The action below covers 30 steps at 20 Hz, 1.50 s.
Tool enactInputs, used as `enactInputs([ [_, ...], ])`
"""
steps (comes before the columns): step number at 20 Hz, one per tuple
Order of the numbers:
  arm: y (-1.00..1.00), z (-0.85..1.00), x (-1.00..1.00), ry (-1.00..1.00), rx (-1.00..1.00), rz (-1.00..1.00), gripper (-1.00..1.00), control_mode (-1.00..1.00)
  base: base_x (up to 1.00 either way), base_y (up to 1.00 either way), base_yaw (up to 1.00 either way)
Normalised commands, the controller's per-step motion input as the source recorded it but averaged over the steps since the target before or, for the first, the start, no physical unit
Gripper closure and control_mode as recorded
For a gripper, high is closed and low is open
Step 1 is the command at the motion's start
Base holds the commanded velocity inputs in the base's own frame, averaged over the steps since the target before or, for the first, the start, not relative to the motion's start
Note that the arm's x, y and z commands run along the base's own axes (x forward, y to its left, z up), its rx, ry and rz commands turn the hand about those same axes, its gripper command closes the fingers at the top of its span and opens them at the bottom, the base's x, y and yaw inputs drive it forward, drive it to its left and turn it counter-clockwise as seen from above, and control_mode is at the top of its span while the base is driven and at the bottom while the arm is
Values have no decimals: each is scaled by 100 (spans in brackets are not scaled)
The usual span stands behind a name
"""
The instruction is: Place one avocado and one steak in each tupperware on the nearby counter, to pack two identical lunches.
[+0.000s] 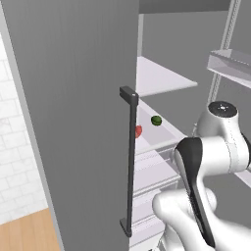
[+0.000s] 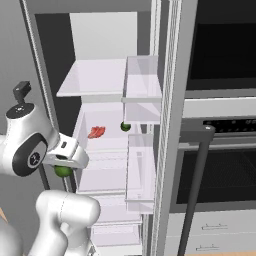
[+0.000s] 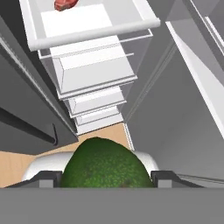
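Fridge [image 2: 107, 150] standing open w/ white shelves and clear drawers, its grey door [image 1: 78, 122] w/ dark handle [image 1: 130, 162] swinging out. Oven [image 2: 220, 130] sitting just beside fridge. White brick wall [image 1: 12, 162] and wood floor [image 1: 27, 233] showing by door's edge.

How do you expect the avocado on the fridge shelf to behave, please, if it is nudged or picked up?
The avocado on the fridge shelf looks round and small, so it would probably roll if nudged. Its curved skin may slip from a loose pinch. The one in the end effector looks firm and bumpy, suggesting it keeps its shape.
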Motion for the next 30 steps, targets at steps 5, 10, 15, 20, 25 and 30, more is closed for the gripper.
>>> enactInputs([
  [5,-2,-4,-32,0,0,-1,100,100,-20,-4,-2],
  [10,0,0,0,0,0,0,100,100,-100,-26,-16],
  [15,0,0,0,0,0,0,100,100,-99,-55,-39],
  [20,0,0,0,0,0,0,100,100,-34,-96,-51],
  [25,0,0,0,0,0,0,100,100,12,-100,-53],
  [30,0,0,0,0,0,0,100,100,78,-96,-40],
])
